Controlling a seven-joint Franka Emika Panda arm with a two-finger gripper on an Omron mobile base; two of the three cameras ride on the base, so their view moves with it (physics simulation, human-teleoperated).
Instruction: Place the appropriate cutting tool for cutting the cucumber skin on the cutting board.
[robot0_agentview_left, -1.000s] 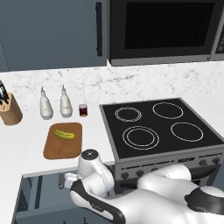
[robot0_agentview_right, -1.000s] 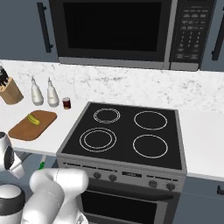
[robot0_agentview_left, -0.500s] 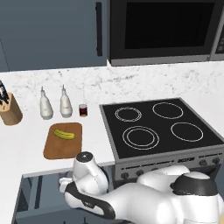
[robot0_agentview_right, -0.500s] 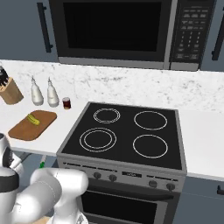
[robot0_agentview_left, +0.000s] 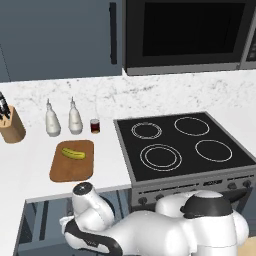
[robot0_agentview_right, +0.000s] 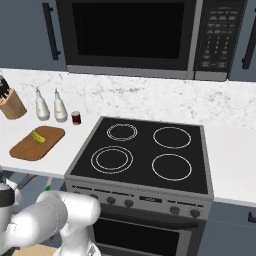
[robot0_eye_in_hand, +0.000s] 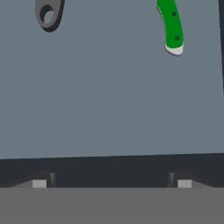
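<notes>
Peeler (robot0_eye_in_hand: 48, 14): grey, cut off at the drawer floor's (robot0_eye_in_hand: 109, 96) top edge, left; green knife handle (robot0_eye_in_hand: 171, 26) cut off there too, right. Gripper (robot0_eye_in_hand: 111, 180): fingertips wide apart, holding nothing. Cucumber (robot0_agentview_left: 73, 153) on cutting board (robot0_agentview_left: 65, 170), white counter's (robot0_agentview_left: 30, 170) front edge.

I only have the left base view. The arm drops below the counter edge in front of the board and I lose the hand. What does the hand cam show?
Observer: It looks down on a flat grey surface. The looped end of the grey peeler pokes in at the top left of the hand view.
Operator: Anything else near it? Don't want the wrong tool.
Observer: Yes, the green knife handle sits at the top right, well apart from the peeler.
Operator: Fingers?
Observer: The fingers are spread wide at the bottom of the hand view. Nothing is between them, and they touch neither tool.
</notes>
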